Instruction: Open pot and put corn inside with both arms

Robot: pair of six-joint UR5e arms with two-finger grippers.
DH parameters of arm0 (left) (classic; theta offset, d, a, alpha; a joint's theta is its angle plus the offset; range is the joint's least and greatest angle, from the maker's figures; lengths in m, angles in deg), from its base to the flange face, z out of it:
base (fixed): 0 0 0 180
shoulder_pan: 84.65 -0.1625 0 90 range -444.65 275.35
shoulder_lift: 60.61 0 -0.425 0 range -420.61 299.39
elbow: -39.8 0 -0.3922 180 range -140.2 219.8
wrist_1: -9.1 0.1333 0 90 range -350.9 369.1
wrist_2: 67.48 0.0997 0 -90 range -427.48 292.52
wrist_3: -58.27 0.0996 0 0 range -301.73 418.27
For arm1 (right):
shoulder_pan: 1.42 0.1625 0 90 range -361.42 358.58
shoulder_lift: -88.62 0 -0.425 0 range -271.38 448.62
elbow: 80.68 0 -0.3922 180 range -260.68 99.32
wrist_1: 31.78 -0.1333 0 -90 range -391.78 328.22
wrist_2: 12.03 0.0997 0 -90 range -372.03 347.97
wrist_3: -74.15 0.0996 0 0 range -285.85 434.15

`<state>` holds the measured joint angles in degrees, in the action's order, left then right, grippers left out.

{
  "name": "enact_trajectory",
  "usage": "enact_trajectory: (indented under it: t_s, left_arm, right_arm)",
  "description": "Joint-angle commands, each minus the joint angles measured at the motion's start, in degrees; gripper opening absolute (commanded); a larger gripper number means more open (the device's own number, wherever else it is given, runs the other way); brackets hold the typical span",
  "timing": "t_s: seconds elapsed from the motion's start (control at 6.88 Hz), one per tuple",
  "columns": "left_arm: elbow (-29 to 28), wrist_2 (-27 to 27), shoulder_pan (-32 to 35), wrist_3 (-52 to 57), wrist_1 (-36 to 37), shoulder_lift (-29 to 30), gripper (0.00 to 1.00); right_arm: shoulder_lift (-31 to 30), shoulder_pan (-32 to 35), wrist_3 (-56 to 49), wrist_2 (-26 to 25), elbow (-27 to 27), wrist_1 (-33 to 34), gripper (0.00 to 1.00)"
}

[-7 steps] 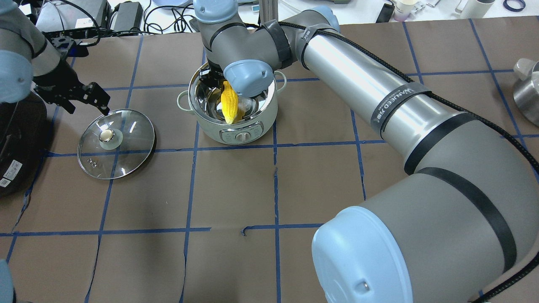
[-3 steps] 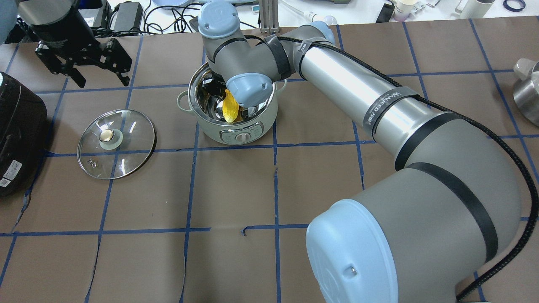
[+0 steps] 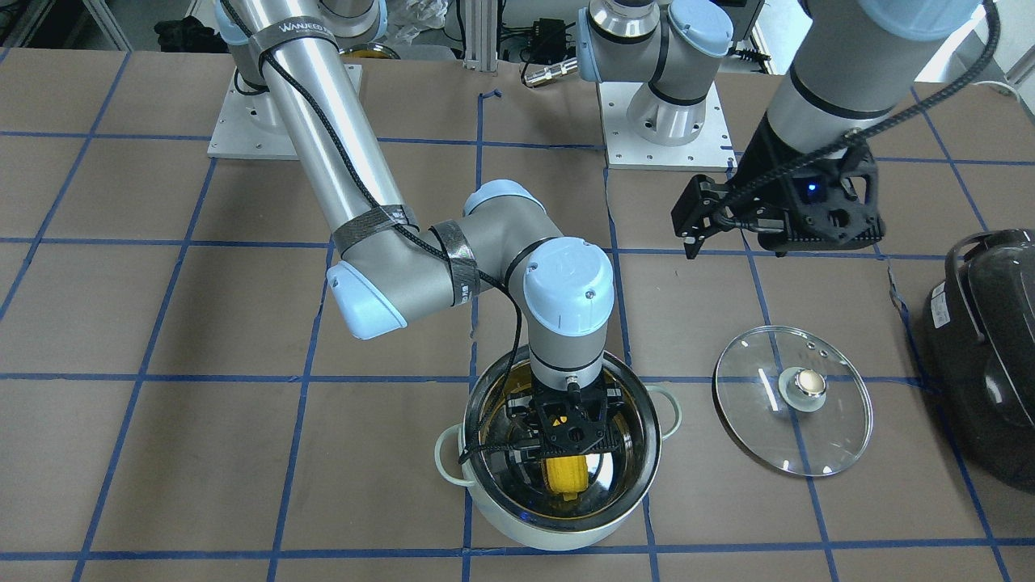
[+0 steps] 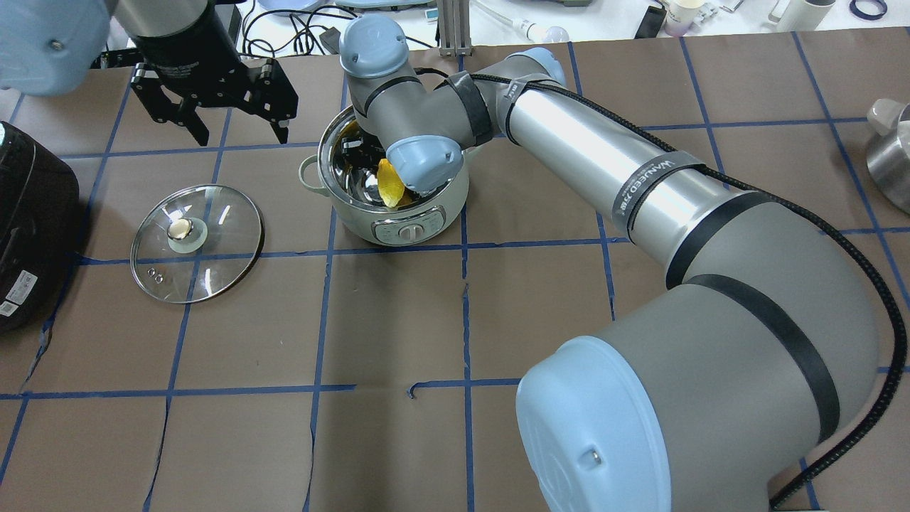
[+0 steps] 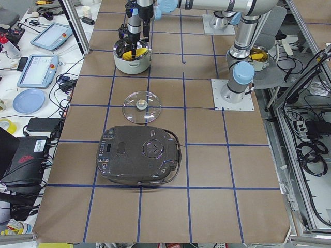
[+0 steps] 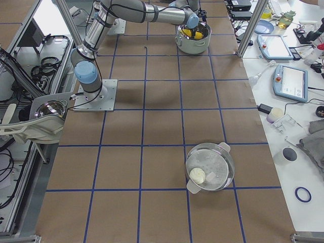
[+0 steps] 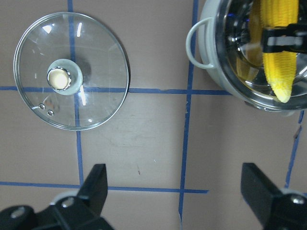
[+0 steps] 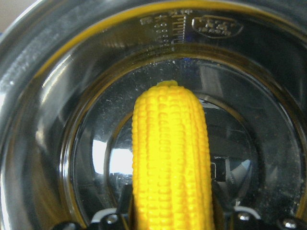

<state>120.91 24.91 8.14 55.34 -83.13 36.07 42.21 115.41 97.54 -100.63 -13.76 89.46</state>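
Note:
The pot (image 4: pixel 426 206) stands open at the table's far middle; it also shows in the front view (image 3: pixel 493 509). My right gripper (image 3: pixel 568 432) reaches down into it, opening around the yellow corn (image 4: pixel 389 186), which is tilted with its tip near the steel bottom (image 8: pixel 170 158). The left wrist view shows a black finger across the corn (image 7: pixel 280 72). The glass lid (image 4: pixel 213 263) lies flat on the table left of the pot, knob up. My left gripper (image 4: pixel 238 135) is open and empty, raised above the table between lid and pot (image 7: pixel 177 191).
A dark grey appliance (image 4: pixel 28 227) sits at the table's left edge, beyond the lid. A second steel pot (image 4: pixel 892 163) stands at the far right edge. Brown paper with blue tape lines covers the table. Cables and devices lie past the far edge.
My left gripper has risen away from the lid and moved right, towards the pot, staying open. The right gripper has lowered the corn deeper into the pot.

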Motion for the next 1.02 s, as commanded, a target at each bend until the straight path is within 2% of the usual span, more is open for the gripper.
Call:
enact_trajectory:
  t_s: [0.0, 0.29, 0.58, 0.87]
  left_arm:
    - [0.2, -0.5, 3.4, -0.8, 0.5, -1.2, 1.0]
    - [0.9, -0.1, 3.8, -0.5, 0.1, -1.7, 1.0]
    - [1.0, -0.1, 3.8, -0.6, -0.1, -2.5, 1.0]
    - [1.0, -0.1, 3.7, -0.6, 0.0, -2.6, 1.0]
  right_arm:
    - [-0.3, 0.0, 0.0, 0.1, 0.1, 0.3, 1.0]
    - [-3.0, -1.0, -0.8, 0.1, -0.6, -0.6, 1.0]
    - [-9.4, -4.3, -3.2, 0.2, -0.7, -9.6, 1.0]
    - [-15.3, -10.3, -11.3, 0.1, -0.6, -19.0, 1.0]
